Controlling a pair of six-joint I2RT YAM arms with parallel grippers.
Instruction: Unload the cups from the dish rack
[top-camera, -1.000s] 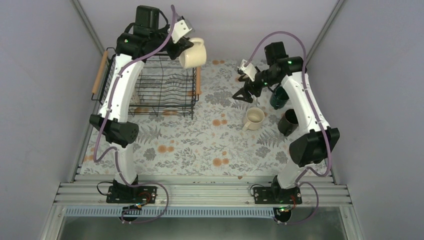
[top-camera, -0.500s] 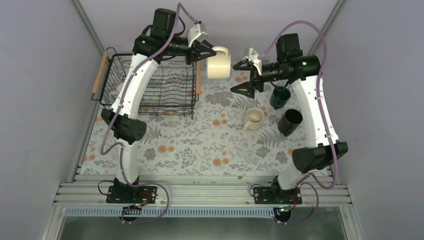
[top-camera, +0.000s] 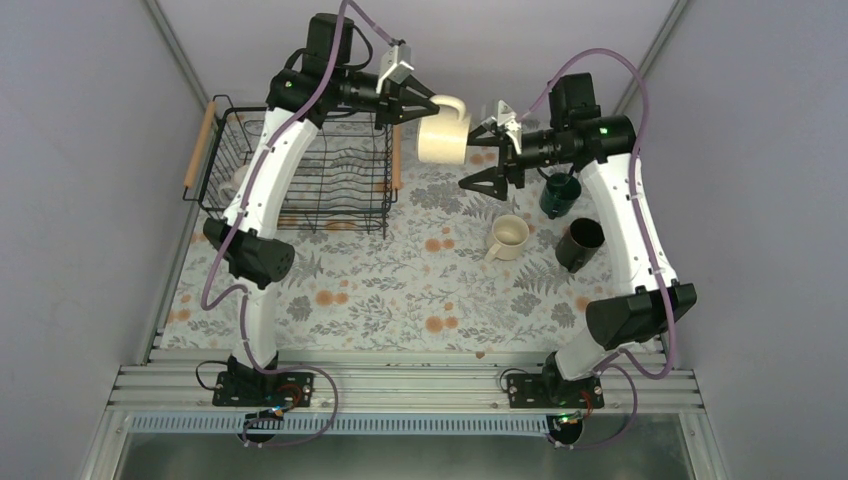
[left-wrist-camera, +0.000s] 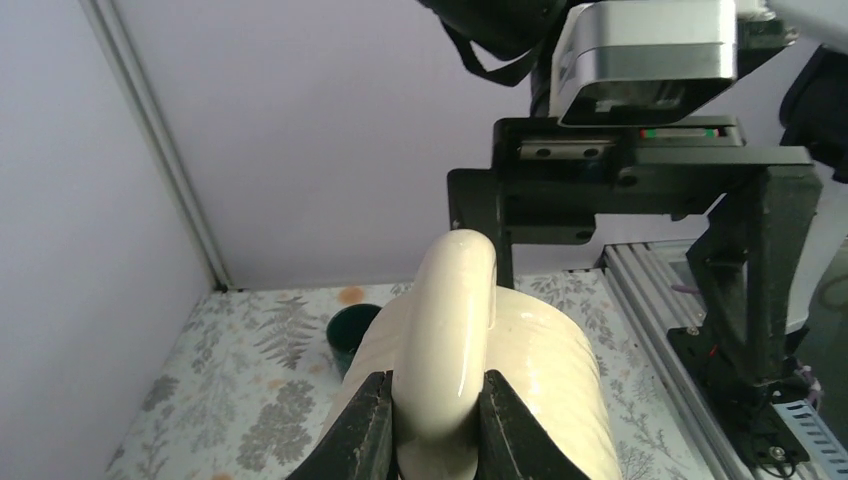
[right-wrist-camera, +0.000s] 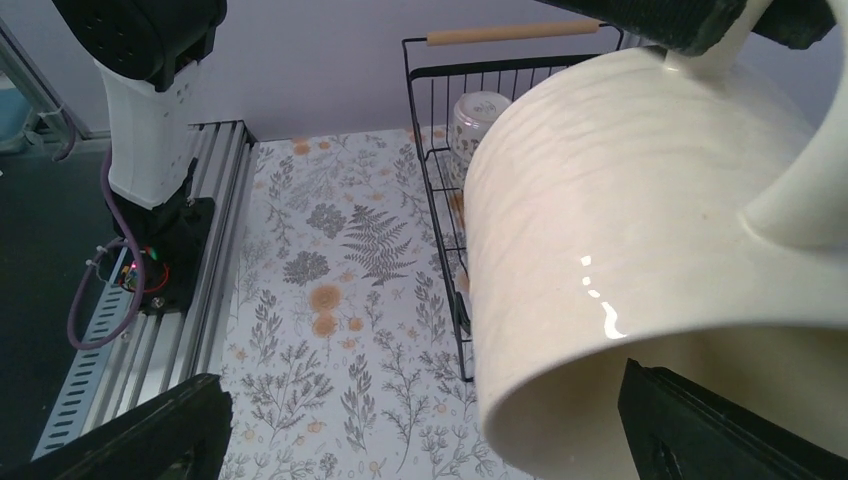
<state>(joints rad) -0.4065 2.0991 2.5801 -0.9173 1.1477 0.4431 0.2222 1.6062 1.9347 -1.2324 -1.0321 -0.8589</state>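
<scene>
From the right wrist I see the cream mug (right-wrist-camera: 620, 250) cut off right and below; it half hides the patterned mug (right-wrist-camera: 478, 112) in the dish rack (right-wrist-camera: 520, 33).

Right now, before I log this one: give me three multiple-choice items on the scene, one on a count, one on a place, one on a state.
1. How many mugs stand on the table outside the dish rack? A one; B three; C five.
2. Where is the wide cream mug? A in the dish rack; B on the table; C in the air.
3. How are the right fingers? A open; B shut on the mug; C shut on nothing.
Key: 1 B, the beige mug, dark green mug and dark grey-black mug stand there. 2 C, the left fingers pinch its handle above the table. 3 A, they stand wide apart.
</scene>
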